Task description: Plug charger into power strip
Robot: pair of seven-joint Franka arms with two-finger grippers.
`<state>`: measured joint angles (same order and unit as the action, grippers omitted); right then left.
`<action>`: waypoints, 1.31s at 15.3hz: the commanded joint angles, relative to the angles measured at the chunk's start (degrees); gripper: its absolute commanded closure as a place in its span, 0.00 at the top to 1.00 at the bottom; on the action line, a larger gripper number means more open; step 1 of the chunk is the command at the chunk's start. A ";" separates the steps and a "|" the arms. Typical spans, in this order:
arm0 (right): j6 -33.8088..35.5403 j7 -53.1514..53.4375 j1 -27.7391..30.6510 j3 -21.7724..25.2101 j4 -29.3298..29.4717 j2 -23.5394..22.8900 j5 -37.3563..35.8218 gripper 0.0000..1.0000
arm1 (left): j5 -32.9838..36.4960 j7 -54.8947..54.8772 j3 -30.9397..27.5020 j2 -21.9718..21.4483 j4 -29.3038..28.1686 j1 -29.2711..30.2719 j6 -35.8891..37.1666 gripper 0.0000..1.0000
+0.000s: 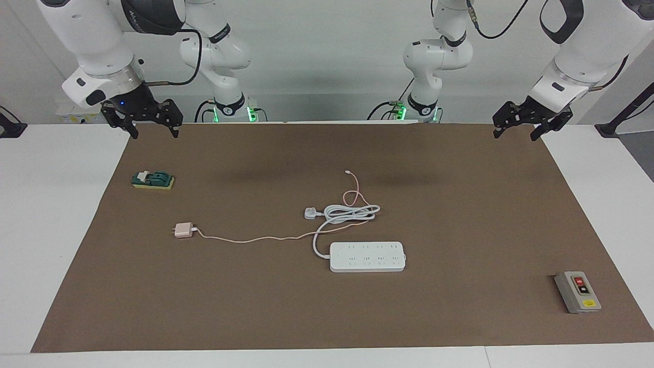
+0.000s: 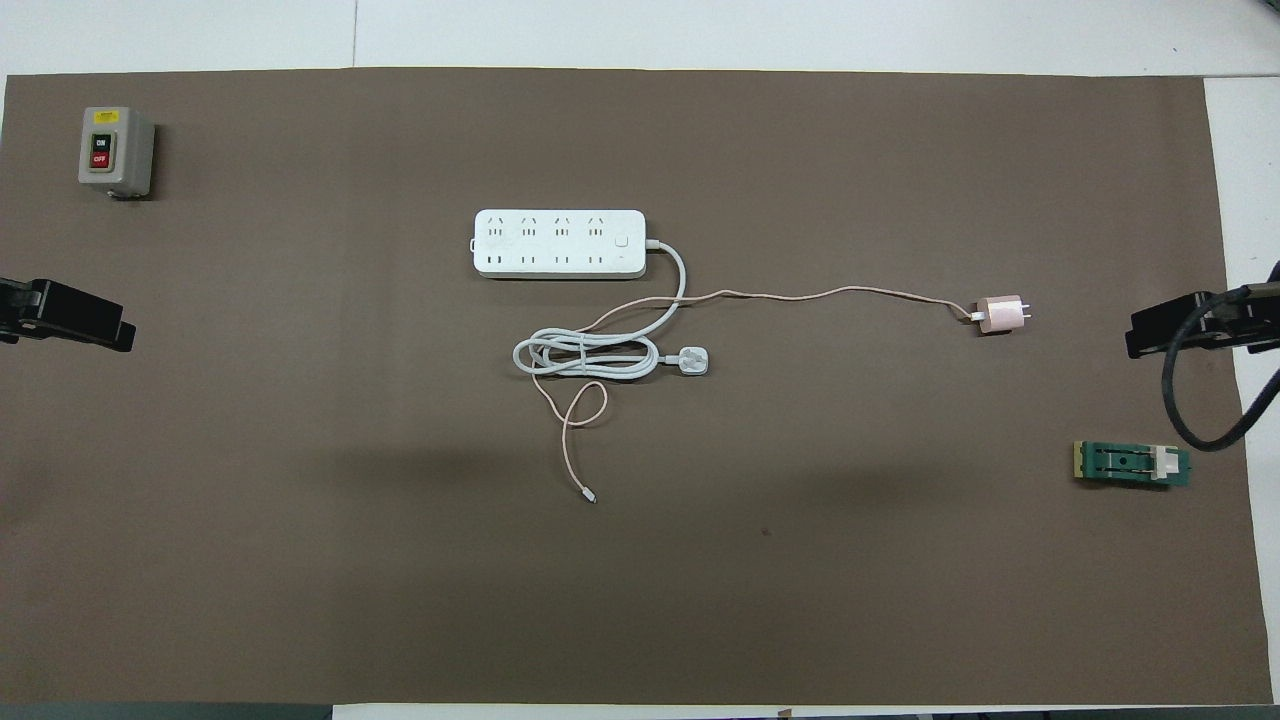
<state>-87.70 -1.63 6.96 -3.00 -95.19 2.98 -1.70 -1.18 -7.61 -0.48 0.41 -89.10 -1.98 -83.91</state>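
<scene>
The right gripper [image 1: 149, 128] hangs open and empty over the brown mat's [image 1: 460, 204] edge at its own end of the table, with the charger [image 1: 183, 230] lying well apart from it on the mat. The left gripper [image 1: 517, 129] hangs open and empty over the mat's edge at the other end. The power strip [image 1: 367, 256] lies mid-mat between both, the charger's pink cable [image 1: 255, 239] running toward it.

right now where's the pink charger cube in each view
facing view: the charger lies left of centre, its pink cable running right toward the power strip.
overhead view: the charger lies toward the right edge, mid-height.
shared landmark: the green block lies nearer the robots than the charger.
</scene>
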 commanded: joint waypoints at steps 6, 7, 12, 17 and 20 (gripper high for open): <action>-8.70 22.08 7.53 -0.34 -4.48 -7.44 8.37 1.00 | 0.91 0.05 -0.04 -1.20 -0.98 -0.74 -0.46 1.00; -10.46 24.20 8.23 -0.34 -4.48 -9.29 9.77 1.00 | 0.91 0.05 0.04 -1.20 -0.99 -0.83 -0.55 1.00; -17.32 41.84 9.65 -0.33 -4.83 -16.15 19.09 1.00 | 0.91 0.05 0.04 -1.20 -1.07 -0.83 -0.64 1.00; -21.28 46.01 10.79 -0.16 -4.30 -24.94 25.23 1.00 | 0.91 -0.04 0.04 -1.29 -1.16 -0.83 -0.81 1.00; -21.55 49.79 10.79 0.28 -3.78 -27.75 26.22 1.00 | 0.91 -0.39 0.04 -1.38 -1.42 -0.83 -1.51 1.00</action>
<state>-109.27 45.34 17.06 -2.53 -100.16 -23.01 23.02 -1.18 -7.61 -0.09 0.41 -89.02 -2.12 -83.95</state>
